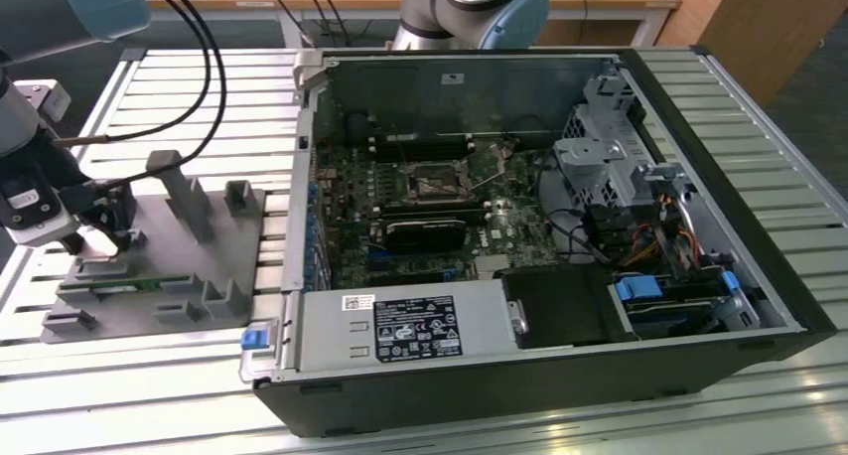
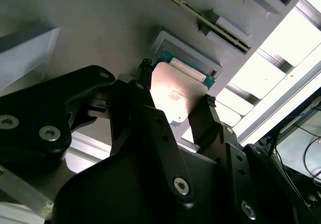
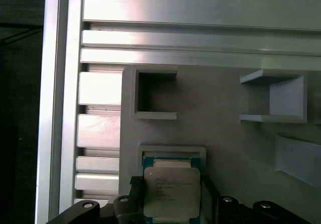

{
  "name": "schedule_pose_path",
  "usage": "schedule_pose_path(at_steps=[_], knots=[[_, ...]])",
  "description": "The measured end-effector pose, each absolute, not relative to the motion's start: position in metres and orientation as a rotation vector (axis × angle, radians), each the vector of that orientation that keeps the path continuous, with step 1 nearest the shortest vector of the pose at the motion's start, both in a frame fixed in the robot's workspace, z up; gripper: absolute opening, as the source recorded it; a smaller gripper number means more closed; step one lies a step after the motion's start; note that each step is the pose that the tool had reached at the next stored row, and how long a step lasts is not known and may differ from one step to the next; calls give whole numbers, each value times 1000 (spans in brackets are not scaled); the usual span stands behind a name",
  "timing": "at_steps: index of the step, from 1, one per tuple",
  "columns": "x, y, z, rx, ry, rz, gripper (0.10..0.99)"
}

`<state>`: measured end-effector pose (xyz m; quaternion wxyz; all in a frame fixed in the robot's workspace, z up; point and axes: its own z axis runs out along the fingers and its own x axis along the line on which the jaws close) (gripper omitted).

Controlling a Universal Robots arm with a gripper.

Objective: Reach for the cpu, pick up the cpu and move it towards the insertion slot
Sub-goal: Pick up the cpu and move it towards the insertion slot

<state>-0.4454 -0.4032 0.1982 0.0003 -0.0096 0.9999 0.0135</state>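
Cpu [image 3: 171, 191] is clamped in the gripper [image 2: 176, 84] at its grey nest [image 3: 173, 159]: pick-up step. Transfer towards the insertion slot [image 1: 436, 184] calls for a level, firm hold.

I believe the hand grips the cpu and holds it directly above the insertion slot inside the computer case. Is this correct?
Not quite. The hand does grip the cpu, but it is over the grey holder outside the computer case, at the exterior view's left, apart from the insertion slot. The exterior view shows this.
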Motion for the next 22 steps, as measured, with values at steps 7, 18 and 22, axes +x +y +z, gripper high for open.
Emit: schedule_pose_path(at_steps=[7, 18, 22], knots=[[-445, -403, 203, -30, 3141, 42, 541], [-445, -403, 205, -30, 3141, 42, 541], [-445, -403, 206, -30, 3141, 42, 541]])
